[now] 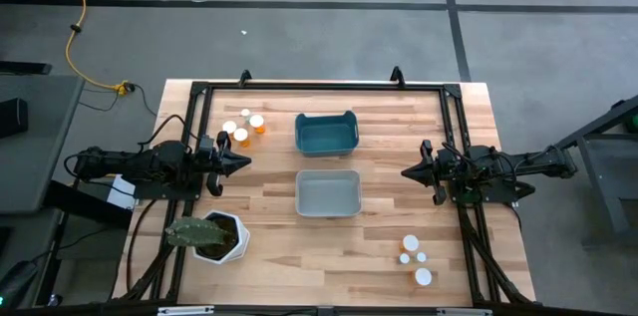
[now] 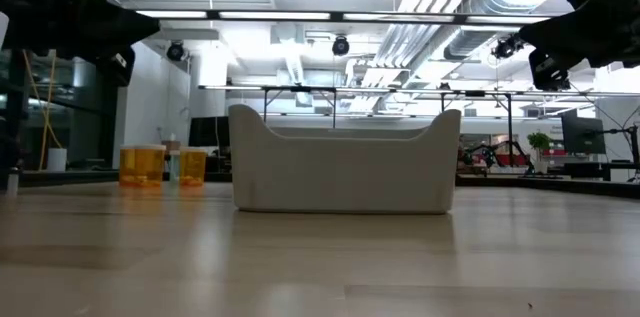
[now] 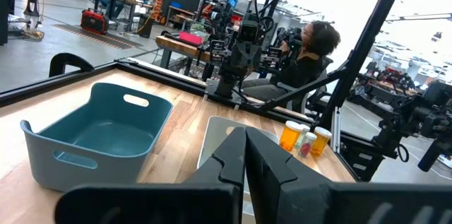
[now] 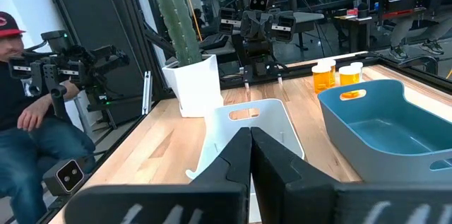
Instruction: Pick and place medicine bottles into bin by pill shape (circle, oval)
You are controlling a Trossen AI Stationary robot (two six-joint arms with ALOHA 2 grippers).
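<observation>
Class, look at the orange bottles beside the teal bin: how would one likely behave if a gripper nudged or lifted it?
The orange bottles are small upright cylinders with white caps, so a sideways nudge would probably tip one, and it may then roll. The translucent plastic looks smooth, so possibly slippery. Being far smaller than the teal bin, each is likely light.

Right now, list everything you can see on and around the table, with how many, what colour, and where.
Medicine bottles, far group: about four, orange and pale with white caps, table's far left, beside the teal bin.
Medicine bottles, near group: about four, white caps showing, near right corner.
Teal bin: one, teal, centre, far side.
Grey bin: one, light grey, centre, just nearer than the teal bin.
Cactus pot: one, white pot with a green cactus, near left.
Table: one, light wood.
People: seated beyond the table.
Left hand: shut, holding nothing, left of the bins.
Right hand: shut, holding nothing, right of the bins.
</observation>
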